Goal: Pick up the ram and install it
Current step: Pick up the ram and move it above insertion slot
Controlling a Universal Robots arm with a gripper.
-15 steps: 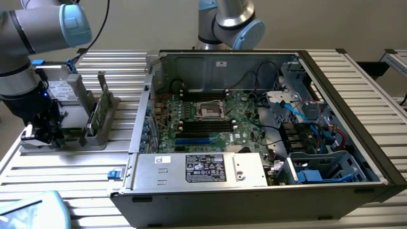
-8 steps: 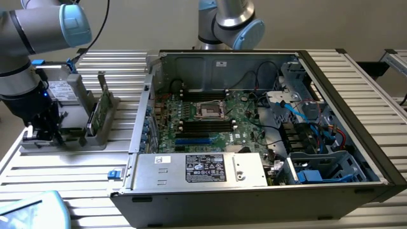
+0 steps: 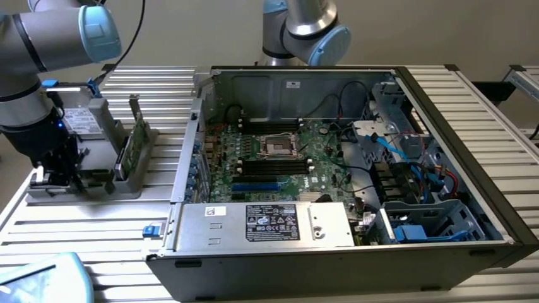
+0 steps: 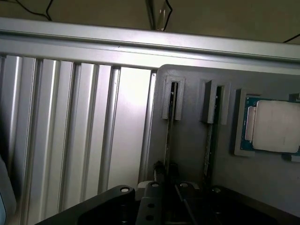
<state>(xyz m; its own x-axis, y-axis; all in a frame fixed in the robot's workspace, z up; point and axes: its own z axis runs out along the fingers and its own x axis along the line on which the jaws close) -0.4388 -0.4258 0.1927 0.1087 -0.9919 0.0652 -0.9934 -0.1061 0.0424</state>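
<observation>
— On the ribbed aluminium table, at nine o'clock from the open computer case in the exterior view, what is sitting there?

— A grey plastic holder with narrow upright slots is sitting there. The gripper is hanging low at the holder's nine o'clock end.

— Where is the ram showing?

— In the wrist view the ram is standing edge-on in one narrow slot of that holder. A second stick is standing in the slot beside it, and a square silver processor is lying flat in a shallow pocket next to that. The gripper's dark body is lining up with the ram's near end.

— Is it grasping?

— It is clenched.

— Anything readable?

— The silver power supply, at the case's six o'clock, is carrying a black-and-white label, its writing too small to read. The green motherboard is lying inside the case, its long black slots flanking the socket.
</observation>
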